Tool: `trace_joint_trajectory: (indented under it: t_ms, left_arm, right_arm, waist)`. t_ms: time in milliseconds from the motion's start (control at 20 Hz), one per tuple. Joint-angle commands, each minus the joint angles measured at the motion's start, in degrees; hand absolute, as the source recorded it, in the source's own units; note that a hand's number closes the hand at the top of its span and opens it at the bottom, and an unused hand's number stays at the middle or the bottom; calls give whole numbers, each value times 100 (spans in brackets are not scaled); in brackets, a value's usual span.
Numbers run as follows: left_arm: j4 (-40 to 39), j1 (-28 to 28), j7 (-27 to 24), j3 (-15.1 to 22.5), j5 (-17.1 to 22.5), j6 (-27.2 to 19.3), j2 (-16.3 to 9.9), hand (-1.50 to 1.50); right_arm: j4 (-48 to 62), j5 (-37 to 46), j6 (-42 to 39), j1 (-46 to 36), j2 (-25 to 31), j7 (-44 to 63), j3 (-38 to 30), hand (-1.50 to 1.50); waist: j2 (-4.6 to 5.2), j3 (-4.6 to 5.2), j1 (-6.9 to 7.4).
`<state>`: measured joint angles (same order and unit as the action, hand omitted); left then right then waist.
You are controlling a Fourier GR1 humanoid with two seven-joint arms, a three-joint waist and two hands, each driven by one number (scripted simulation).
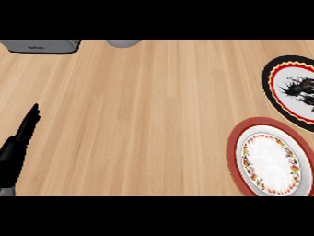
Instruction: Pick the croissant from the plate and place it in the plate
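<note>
A pale wooden desk [146,115] with lengthwise grain fills the head view. At its far edge a grey boxy appliance [40,46] and a grey rounded object [124,43] are partly seen. At the right, a black-rimmed plate [276,94] with a dark figure is set just beyond a red-rimmed plate [235,152] with a white, flower-bordered centre. No croissant is seen on either. The left hand [13,154] is held at the lower left, fingers straight and pressed together.

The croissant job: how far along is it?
Nothing looks done. No croissant shows on the red-rimmed plate or the black-rimmed plate. The left robot hand rests open, holding nothing; the right is out of view. Picking and placing remain.
</note>
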<state>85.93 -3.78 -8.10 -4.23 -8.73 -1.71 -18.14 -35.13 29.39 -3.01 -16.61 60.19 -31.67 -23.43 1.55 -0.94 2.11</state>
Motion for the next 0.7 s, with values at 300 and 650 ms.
trace_joint_trajectory:
  t_ms: [300,650]
  left_arm:
    - [-186,126,-65,51,-59,-35,98,0]
    - [-148,149,-13,178,-250,-60,129,0]
  right_arm:
    - [886,-618,-560,-635,432,-2504,-575,150]
    - [1263,-333,-1078,-1622,475,-2636,-153,150]
  waist:
    - [-34,35,37]
    - [-65,69,116]
